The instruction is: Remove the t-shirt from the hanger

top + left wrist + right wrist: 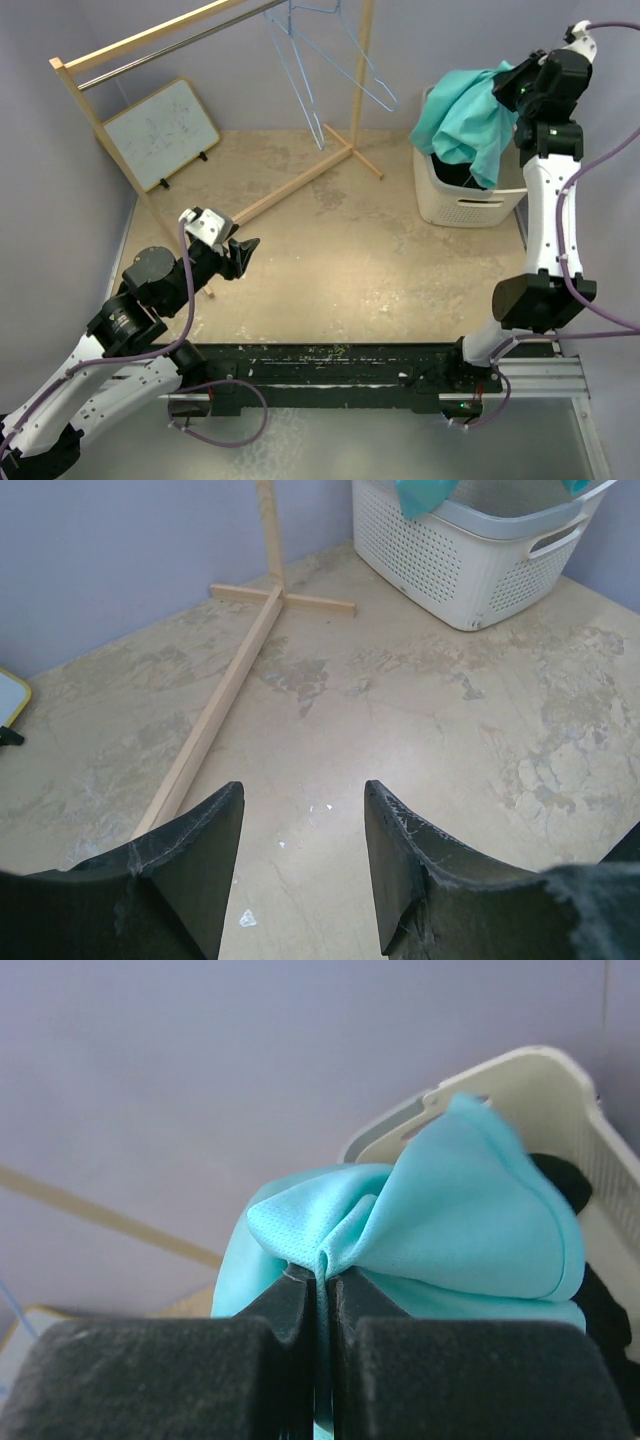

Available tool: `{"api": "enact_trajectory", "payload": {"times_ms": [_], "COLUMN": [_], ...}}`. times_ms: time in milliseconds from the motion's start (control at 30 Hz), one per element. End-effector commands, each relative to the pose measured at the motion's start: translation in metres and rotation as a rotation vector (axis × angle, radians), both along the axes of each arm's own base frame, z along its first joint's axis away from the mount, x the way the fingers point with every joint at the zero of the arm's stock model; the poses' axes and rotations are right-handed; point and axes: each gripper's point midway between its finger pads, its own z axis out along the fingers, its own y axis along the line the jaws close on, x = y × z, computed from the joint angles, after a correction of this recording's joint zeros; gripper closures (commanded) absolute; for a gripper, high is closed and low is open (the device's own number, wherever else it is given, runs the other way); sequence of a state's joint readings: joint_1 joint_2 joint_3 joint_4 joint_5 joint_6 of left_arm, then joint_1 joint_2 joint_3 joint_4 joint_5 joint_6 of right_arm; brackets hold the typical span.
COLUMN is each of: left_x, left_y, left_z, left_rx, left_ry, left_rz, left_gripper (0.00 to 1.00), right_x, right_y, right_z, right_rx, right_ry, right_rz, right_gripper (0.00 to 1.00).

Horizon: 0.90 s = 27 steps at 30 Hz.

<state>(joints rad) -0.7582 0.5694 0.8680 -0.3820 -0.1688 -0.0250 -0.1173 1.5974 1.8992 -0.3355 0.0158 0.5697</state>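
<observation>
We see the t-shirt (468,118) off the hanger (335,62): right end effector (322,1282) clenched on a fold, cloth hanging straight below it into the basket (470,212). Left end effector (303,825) released, empty, well apart over the counter (400,710). We'd just drop it.

Top camera high, looking down; left wrist low, facing far basket (470,570); right wrist close above same basket.

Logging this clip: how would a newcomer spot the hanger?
Find the wooden rack at the table's far side. From its top rail hangs the hanger, thin pale-blue wire and bare; the teal t-shirt is over the white basket, pinched in the right gripper.
</observation>
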Motion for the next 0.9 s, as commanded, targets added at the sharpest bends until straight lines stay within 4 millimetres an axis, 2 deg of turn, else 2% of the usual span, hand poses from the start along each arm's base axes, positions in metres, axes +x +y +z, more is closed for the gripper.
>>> {"api": "enact_trajectory", "payload": {"times_ms": [0, 133, 267, 333, 467, 567, 700, 867], "left_x": [0.002, 0.003, 0.003, 0.004, 0.004, 0.005, 0.006, 0.006], "left_y": [0.003, 0.002, -0.001, -0.002, -0.003, -0.003, -0.003, -0.005], "left_z": [0.013, 0.012, 0.01, 0.009, 0.007, 0.006, 0.006, 0.005], "left_rx": [-0.04, -0.038, -0.034, -0.031, -0.025, -0.023, -0.021, -0.017], "left_ry": [-0.038, -0.034, -0.027, -0.025, -0.018, -0.015, -0.014, -0.011], "left_rz": [0.017, 0.018, 0.008, 0.007, 0.001, 0.007, 0.007, 0.002], "left_gripper": [0.45, 0.45, 0.44, 0.44, 0.45, 0.45, 0.44, 0.44], "right_x": [0.015, 0.035, 0.044, 0.046, 0.041, 0.03, 0.016, 0.0], "right_y": [-0.022, -0.037, -0.049, -0.055, -0.076, -0.09, -0.099, -0.113], "right_z": [0.025, -0.021, -0.065, -0.081, -0.097, -0.082, -0.031, 0.016], "right_rx": [0.021, 0.018, 0.014, 0.011, 0.008, 0.024, 0.006, -0.012], "right_ry": [-0.074, 0.019, 0.084, 0.116, 0.154, 0.101, -0.002, -0.073], "right_rz": [-0.031, -0.073, -0.096, -0.113, -0.21, -0.241, -0.268, -0.313], "right_gripper": [1.0, 1.0, 1.0, 1.0, 1.0, 1.0, 1.0, 1.0]}}
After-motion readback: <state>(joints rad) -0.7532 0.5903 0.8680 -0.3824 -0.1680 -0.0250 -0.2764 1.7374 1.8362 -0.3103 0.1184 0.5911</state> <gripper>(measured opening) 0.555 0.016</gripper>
